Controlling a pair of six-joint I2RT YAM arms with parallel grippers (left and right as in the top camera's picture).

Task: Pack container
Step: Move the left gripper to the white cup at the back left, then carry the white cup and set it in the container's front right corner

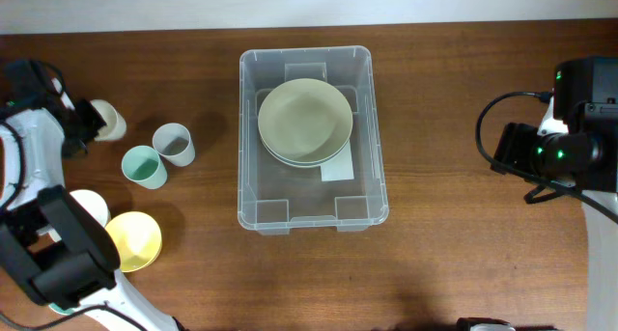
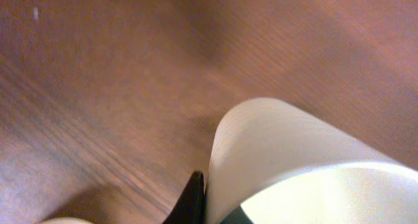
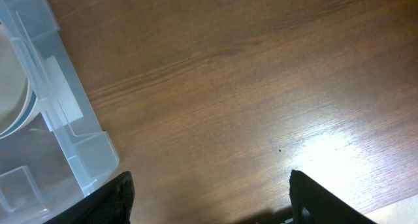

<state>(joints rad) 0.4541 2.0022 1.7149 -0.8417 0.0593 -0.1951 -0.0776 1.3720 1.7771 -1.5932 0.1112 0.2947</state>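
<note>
The clear plastic container (image 1: 247, 138) stands in the middle of the table. It holds stacked pale green bowls (image 1: 304, 119) over a white label (image 1: 338, 169). My left gripper (image 1: 85, 124) is at the far left, shut on the rim of a cream cup (image 1: 109, 120). In the left wrist view one finger is outside and one inside the cup's wall (image 2: 287, 145), with the gripper (image 2: 212, 201) at the bottom edge. My right gripper (image 3: 212, 191) is open and empty over bare table, right of the container's corner (image 3: 72, 139). It also shows in the overhead view (image 1: 497, 150).
A grey cup (image 1: 174, 144) and a teal cup (image 1: 143, 166) stand right of the cream cup. A yellow cup (image 1: 133, 240) and a white cup (image 1: 89, 206) sit near the left arm's base. Cables hang by the right arm (image 1: 579, 148).
</note>
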